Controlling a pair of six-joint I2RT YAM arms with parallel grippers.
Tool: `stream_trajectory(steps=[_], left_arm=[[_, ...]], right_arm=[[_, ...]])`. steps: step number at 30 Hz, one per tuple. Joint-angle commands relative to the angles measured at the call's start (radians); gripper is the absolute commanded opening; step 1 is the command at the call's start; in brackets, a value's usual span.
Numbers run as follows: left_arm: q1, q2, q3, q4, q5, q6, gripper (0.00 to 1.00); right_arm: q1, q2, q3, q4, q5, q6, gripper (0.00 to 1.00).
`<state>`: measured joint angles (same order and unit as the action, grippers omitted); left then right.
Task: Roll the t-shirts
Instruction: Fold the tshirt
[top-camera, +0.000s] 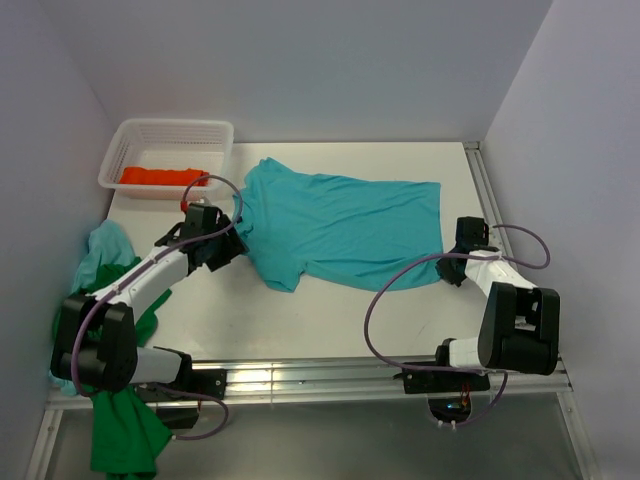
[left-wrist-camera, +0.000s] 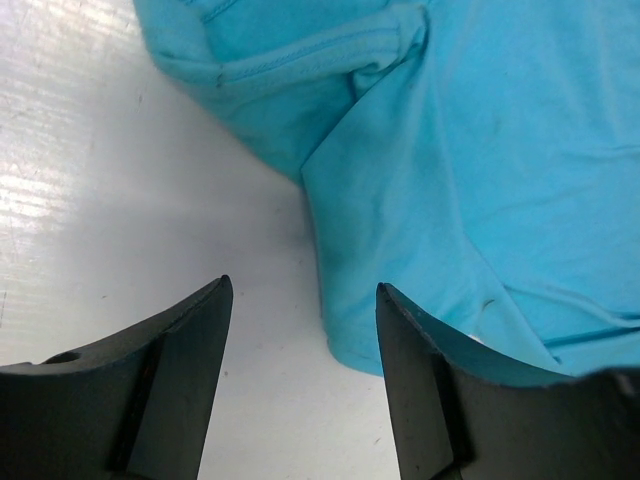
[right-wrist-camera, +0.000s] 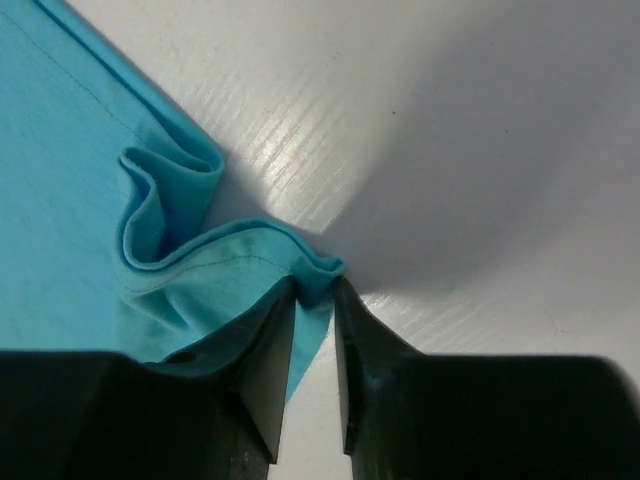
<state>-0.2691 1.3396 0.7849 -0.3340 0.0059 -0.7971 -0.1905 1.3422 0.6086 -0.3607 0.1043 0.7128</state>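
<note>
Flattening step judged in hand: turquoise soft cloth t-shirt (top-camera: 340, 225) lies spread on white table (top-camera: 330, 330). Right gripper (right-wrist-camera: 315, 292) pinches its hem corner; left gripper (left-wrist-camera: 303, 292) hangs released beside its edge. Next move calls for a left-side grasp.

No text, label, brand or no. could be read in any of the 3 views. The turquoise t-shirt (top-camera: 340, 225) showed only plain cloth and seams, w/o print or tag that I could read.
</note>
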Motion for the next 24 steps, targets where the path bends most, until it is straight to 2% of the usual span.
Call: stream_trajectory(steps=[1, 2, 3, 14, 17, 19, 22, 23, 24], left_arm=[[0.007, -0.022, -0.026, 0.032, 0.013, 0.015, 0.64], [0.007, -0.016, -0.029, 0.032, 0.012, 0.015, 0.63], [0.007, -0.010, -0.036, 0.029, 0.009, 0.015, 0.63], [-0.001, 0.090, -0.067, 0.199, 0.095, -0.014, 0.60], [-0.045, 0.121, -0.049, 0.208, 0.063, -0.028, 0.59], [-0.068, 0.141, -0.035, 0.211, 0.052, -0.042, 0.54], [-0.099, 0.173, -0.024, 0.214, 0.037, -0.057, 0.39], [-0.105, 0.184, -0.021, 0.213, 0.028, -0.059, 0.26], [-0.111, 0.188, -0.012, 0.192, 0.014, -0.062, 0.18]], right_arm=[[-0.006, 0.031, 0.003, -0.011, -0.017, 0.005, 0.13], [-0.007, 0.031, 0.003, -0.011, -0.017, 0.007, 0.04], [-0.007, 0.028, 0.005, -0.014, -0.017, 0.008, 0.00], [-0.007, 0.002, -0.007, 0.006, -0.035, -0.003, 0.00], [-0.007, 0.003, -0.003, 0.005, -0.044, -0.013, 0.00], [-0.007, 0.000, -0.006, 0.008, -0.045, -0.013, 0.00], [-0.007, -0.005, -0.006, 0.009, -0.048, -0.015, 0.00], [-0.007, -0.005, -0.006, 0.009, -0.049, -0.016, 0.00], [-0.007, -0.005, -0.006, 0.009, -0.049, -0.016, 0.00]])
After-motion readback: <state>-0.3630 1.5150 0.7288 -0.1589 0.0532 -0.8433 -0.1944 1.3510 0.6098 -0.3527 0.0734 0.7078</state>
